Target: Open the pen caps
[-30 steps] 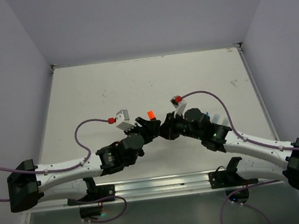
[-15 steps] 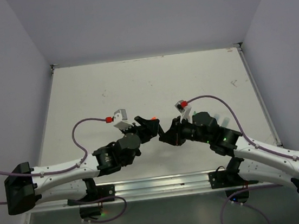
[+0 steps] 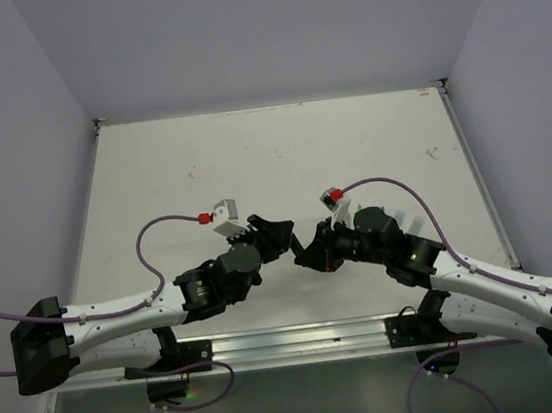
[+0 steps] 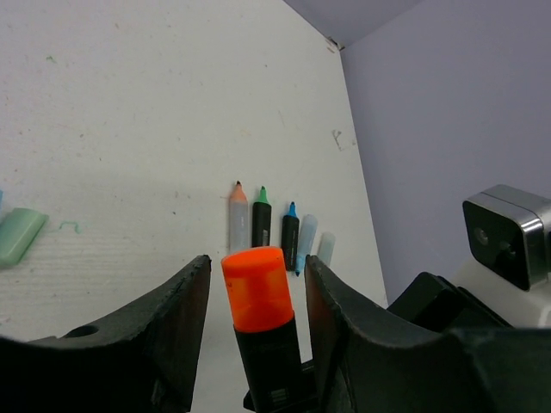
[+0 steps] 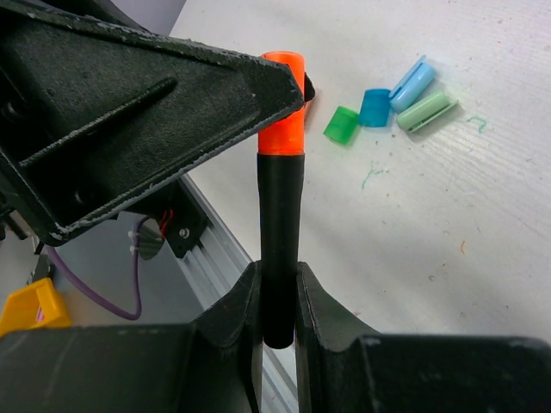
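Note:
My right gripper [image 5: 278, 274] is shut on the lower end of a black marker body [image 5: 281, 215] and holds it upright above the table. Its orange pen cap [image 5: 284, 103] is on the marker. My left gripper [image 4: 258, 262] is open, with one jaw on each side of the orange cap [image 4: 256, 288] and a gap on both sides. In the top view the two grippers, left [image 3: 278, 236] and right [image 3: 306, 248], meet at the table's near middle and the cap is hidden there. Loose green [image 5: 342, 124], blue [image 5: 374, 107], light blue [image 5: 411, 83] and mint [image 5: 425, 110] caps lie on the table.
Several uncapped markers lie side by side in the left wrist view: a pale one with an orange tip [image 4: 238, 225], a black one with a green tip [image 4: 262, 222], a black one with a blue tip [image 4: 290, 237] and two pale ones [image 4: 306, 239]. The table's metal front rail [image 5: 215, 249] lies below the held marker.
The right gripper has shifted slightly toward the near edge. The orange cap, plain in the top view one second ago, is now hidden between the left gripper's jaws.

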